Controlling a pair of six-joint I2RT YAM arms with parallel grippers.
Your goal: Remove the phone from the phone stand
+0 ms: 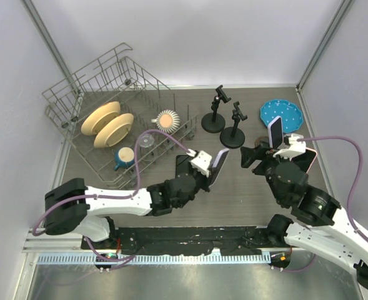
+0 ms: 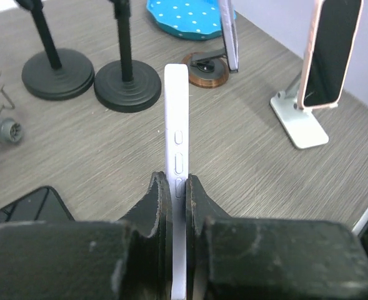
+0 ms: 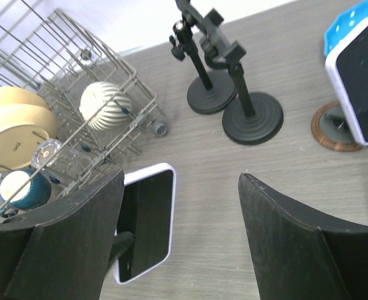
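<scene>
Wire rack (image 1: 140,84) (2 beige plates (image 1: 115,130)); dotted dish (image 1: 282,115).

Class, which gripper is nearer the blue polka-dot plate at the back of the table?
Right. The right gripper, open, sits in front and slightly left of the blue polka-dot plate; the left gripper, shut on a pale lilac phone, is farther away to the left.

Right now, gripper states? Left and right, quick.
Left gripper: closed, holding the lavender phone.
Right gripper: open, nothing between its fingers.
</scene>
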